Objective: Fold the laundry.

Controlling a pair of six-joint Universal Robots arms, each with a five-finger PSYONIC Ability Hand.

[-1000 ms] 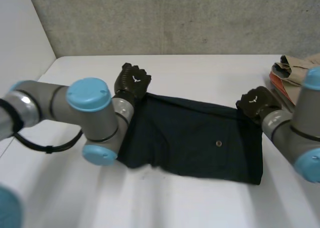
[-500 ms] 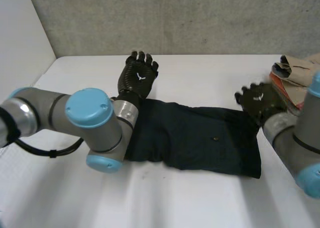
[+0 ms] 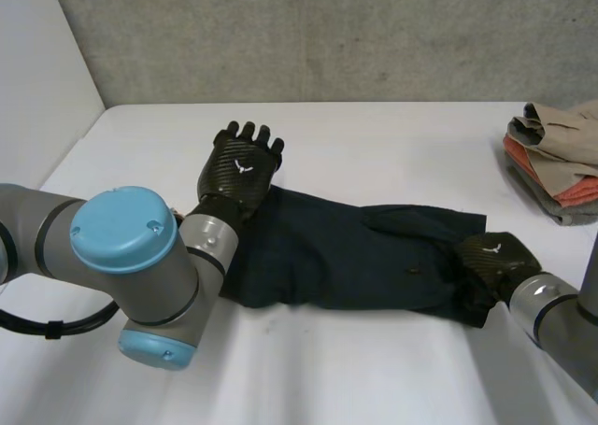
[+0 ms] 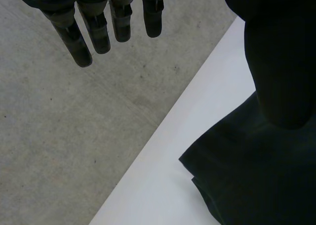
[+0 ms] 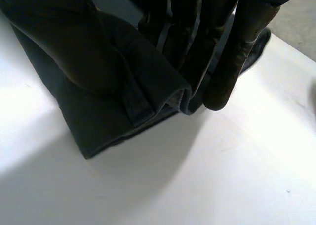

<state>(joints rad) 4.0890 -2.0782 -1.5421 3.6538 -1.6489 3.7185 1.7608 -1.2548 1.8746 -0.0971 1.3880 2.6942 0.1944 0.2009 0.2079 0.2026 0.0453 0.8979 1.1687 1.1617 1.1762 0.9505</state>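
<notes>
A dark navy garment (image 3: 355, 252) lies folded into a long strip across the middle of the white table (image 3: 374, 135). My left hand (image 3: 239, 166) hovers over its far left corner, open with straight fingers (image 4: 98, 29) and nothing in them; the garment's corner (image 4: 247, 180) lies below its thumb. My right hand (image 3: 492, 259) sits at the garment's near right end. Its fingers (image 5: 219, 62) and thumb are curled and pinch the folded edge of the cloth (image 5: 128, 101).
A pile of beige and orange clothes (image 3: 553, 159) sits at the back right of the table. A grey wall (image 3: 327, 33) runs along the far edge. The table's left edge (image 3: 56, 163) is close to my left arm.
My left hand opened, let go of the far left corner and rose. My right hand moved from the far right corner to the near right end and shut on the cloth. The garment now lies narrower.
</notes>
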